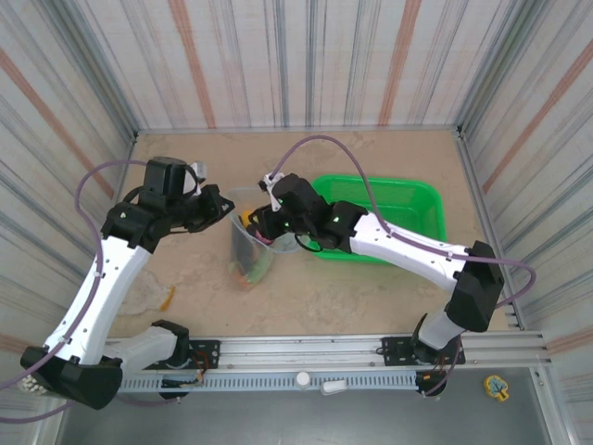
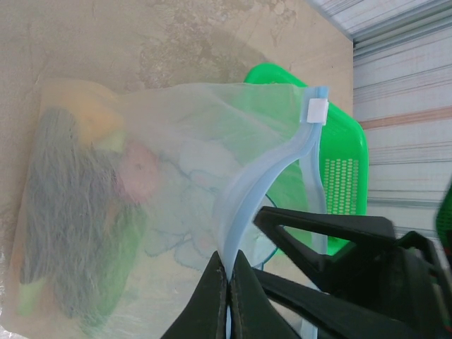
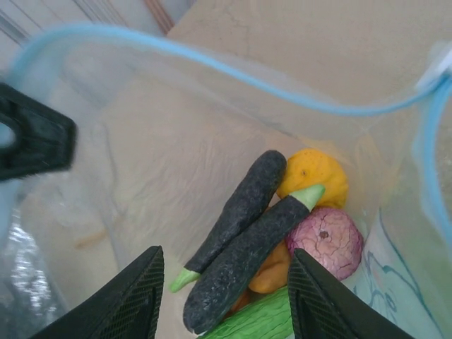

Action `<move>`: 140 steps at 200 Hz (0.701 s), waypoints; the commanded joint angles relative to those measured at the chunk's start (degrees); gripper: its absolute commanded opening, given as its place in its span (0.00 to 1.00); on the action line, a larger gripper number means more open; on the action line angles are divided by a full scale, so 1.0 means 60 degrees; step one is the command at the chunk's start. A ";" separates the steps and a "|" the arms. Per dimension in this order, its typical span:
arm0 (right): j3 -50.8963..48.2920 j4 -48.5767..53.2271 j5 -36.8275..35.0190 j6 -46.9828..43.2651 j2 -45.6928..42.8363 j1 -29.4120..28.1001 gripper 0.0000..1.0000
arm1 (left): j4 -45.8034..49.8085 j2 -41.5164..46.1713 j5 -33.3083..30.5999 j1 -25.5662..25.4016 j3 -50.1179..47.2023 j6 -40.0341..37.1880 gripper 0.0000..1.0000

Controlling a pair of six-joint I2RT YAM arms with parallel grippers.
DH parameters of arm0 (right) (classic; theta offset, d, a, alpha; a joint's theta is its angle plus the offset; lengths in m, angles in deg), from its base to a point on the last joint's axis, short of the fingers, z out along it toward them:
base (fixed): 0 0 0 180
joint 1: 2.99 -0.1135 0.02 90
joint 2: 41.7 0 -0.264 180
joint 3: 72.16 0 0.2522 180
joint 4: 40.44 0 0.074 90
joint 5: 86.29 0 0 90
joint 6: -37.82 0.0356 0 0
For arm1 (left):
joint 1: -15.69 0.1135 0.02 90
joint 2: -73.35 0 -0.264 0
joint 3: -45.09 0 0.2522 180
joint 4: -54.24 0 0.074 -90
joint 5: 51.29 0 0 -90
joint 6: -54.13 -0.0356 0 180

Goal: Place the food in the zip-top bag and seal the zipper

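The zip-top bag point(image 1: 248, 248) hangs upright with its mouth held wide. My left gripper point(image 1: 222, 204) is shut on the light-blue zipper point(image 2: 261, 176) at the mouth's left rim, its fingertips pinched together point(image 2: 229, 275). My right gripper point(image 1: 266, 222) stands open at the mouth, looking down into the bag point(image 3: 141, 162), with nothing between its fingers point(image 3: 227, 300). At the bottom of the bag lie two dark eggplants point(image 3: 240, 205), an orange round piece point(image 3: 318, 173), a purple-pink ball point(image 3: 326, 240) and a green cucumber point(image 3: 254, 321). The zipper point(image 3: 212, 67) arcs open above them.
A green mesh basket point(image 1: 408, 199) sits right of the bag, behind the right arm. A clear plastic bag with a small orange strip point(image 1: 167, 297) lies on the table near the left arm. Striped walls close in the table on three sides.
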 commanded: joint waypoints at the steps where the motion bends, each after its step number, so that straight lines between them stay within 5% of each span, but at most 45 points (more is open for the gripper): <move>1: 0.0545 0.0374 0.0121 -0.0019 -0.0624 0.0104 0.48 | 0.0026 0.0100 -0.0105 0.0029 0.0117 -0.0016 0.00; 39: 0.0807 0.1131 -0.0091 0.0278 -0.1289 0.0480 0.42 | 0.0058 0.0115 -0.0104 0.0021 0.0160 -0.0052 0.00; 77: 0.0053 0.2069 -0.0301 0.2142 -0.2803 0.1837 0.38 | 0.0150 0.0177 -0.0165 0.0029 0.0182 -0.0217 0.00; 140: -0.1109 0.7184 -0.1503 0.6682 -0.3466 0.4933 0.42 | 0.0052 0.0157 -0.0076 0.0029 0.0089 -0.0265 0.00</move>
